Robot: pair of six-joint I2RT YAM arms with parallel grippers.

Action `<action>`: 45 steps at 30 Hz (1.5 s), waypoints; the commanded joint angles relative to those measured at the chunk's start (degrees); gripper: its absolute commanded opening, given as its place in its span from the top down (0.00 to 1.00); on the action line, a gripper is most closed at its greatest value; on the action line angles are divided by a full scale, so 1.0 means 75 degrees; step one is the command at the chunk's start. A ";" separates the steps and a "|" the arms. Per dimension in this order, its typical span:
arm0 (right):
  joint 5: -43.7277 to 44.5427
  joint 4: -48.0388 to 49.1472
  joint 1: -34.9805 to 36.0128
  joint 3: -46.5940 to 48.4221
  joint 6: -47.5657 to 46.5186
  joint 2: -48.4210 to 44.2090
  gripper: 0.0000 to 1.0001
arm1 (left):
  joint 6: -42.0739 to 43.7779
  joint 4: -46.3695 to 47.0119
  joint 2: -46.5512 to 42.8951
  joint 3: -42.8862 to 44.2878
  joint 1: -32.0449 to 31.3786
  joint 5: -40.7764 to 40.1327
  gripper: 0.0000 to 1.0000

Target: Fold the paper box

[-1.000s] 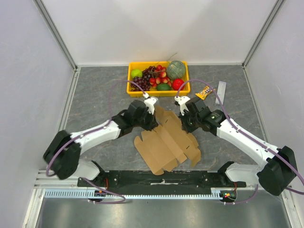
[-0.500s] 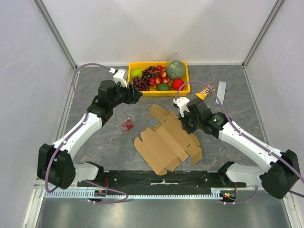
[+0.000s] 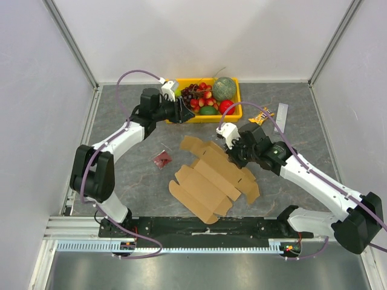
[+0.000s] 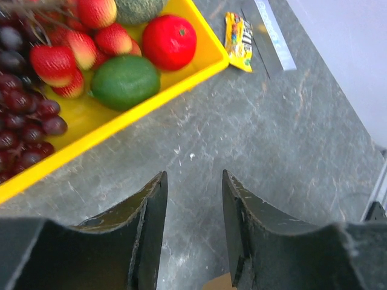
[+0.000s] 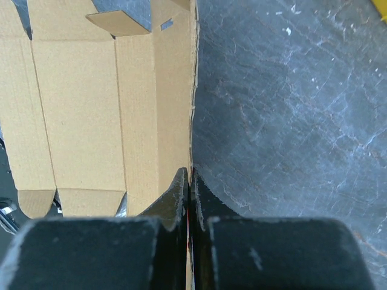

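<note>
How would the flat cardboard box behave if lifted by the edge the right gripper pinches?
The cardboard box is a thin, unfolded sheet, so probably light. Its creases suggest panels would hinge and droop away from the right gripper. Flat, it should slide, not roll.

Left arm [image 3: 118, 140]: rises from its near-left base, forearm running far and to the right, wrist at the far left-centre of the scene.
Left tool [image 4: 193, 181]: fingers apart, nothing between them.
Right arm [image 3: 314, 181]: stretches from its near-right base toward the centre, wrist bent downward.
Right tool [image 5: 190, 172]: fingers pressed together, nipping one edge of the paper box [image 5: 78, 109].
</note>
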 commanded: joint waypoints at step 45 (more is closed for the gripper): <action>0.0983 0.0448 0.0073 0.0465 -0.2353 0.0948 1.00 | -0.2211 0.8864 0.0381 -0.5570 -0.0007 0.3157 0.36</action>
